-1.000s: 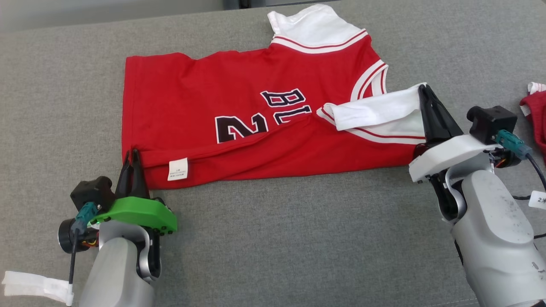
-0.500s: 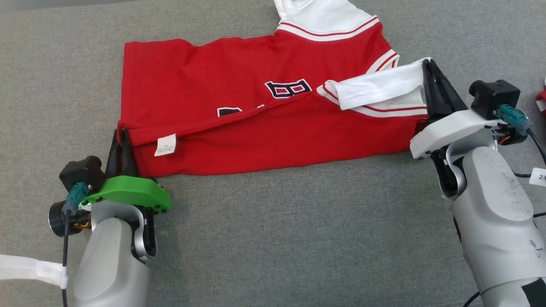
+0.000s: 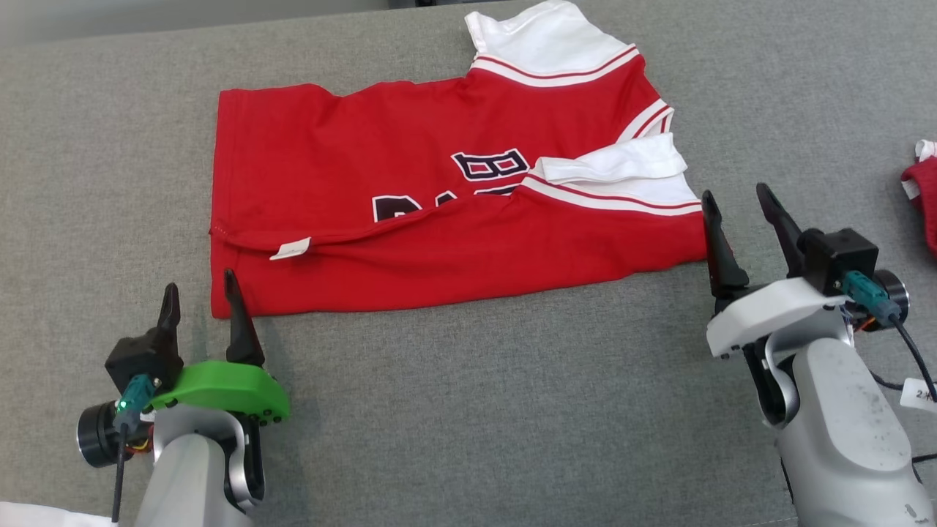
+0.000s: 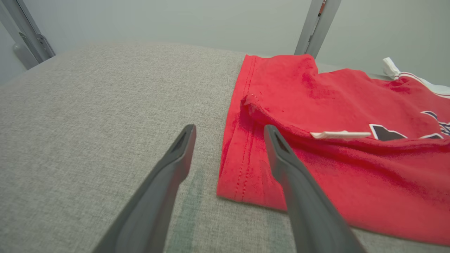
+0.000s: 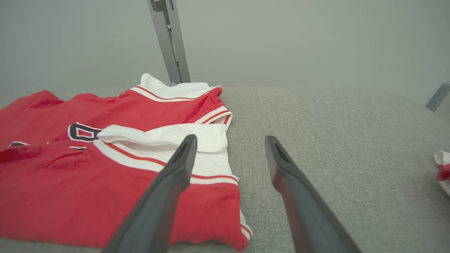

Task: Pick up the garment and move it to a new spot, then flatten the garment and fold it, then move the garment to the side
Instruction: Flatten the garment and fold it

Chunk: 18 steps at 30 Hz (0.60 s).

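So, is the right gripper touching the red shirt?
Cannot tell. In the head view, the open right gripper has one finger at the red shirt edge; no plain gap.

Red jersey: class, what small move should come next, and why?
Probably move the open left gripper and right gripper to the far edge of the jersey: its near flap already lies folded over the lettering, while the far sleeve lies spread.

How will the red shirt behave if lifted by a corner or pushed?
Probably floppy: the shirt lies limp with its near edge folded over, so a lifted corner would likely leave the rest hanging. It looks thin and light. On the rough gray surface, a push would likely bunch it rather than slide it.
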Tool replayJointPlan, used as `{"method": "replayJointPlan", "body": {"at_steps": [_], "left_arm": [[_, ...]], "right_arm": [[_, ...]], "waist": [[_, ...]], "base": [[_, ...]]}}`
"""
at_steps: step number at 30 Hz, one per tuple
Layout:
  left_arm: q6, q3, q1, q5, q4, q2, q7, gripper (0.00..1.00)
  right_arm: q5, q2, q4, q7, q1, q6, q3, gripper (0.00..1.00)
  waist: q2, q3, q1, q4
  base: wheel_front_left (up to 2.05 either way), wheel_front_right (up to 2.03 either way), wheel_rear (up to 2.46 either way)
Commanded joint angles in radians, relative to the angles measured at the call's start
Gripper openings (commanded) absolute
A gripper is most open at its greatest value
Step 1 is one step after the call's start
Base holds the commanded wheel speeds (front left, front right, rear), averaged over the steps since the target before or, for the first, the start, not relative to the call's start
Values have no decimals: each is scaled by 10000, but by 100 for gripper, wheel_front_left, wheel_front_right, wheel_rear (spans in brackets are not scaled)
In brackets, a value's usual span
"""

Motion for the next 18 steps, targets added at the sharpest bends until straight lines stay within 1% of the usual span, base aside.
{"method": "replayJointPlan", "body": {"at_steps": [1,4,8,15,18], "left_arm": [[-12,-41,218,146,27,62,10,100],[-44,9,425,186,18,65,10,100],[-138,59,450,281,137,68,10,100],[-307,155,-163,603,548,63,10,100],[-388,148,-393,762,804,60,10,100]], "right_arm": [[-46,29,-60,-42,273,-17,-84,100],[-70,71,32,-41,641,-17,-109,100],[-82,114,301,-41,749,-17,-126,100],[-161,142,613,-42,202,-17,-188,100],[-142,143,1047,-42,-19,-19,-236,100]], "waist": [[0,-96,0,-38],[0,-170,0,-75],[0,-101,0,-104],[0,278,0,-80],[0,370,0,-55]], "base": [[0,0,0],[0,0,0],[0,0,0],[0,0,0],[0,0,0]]}}
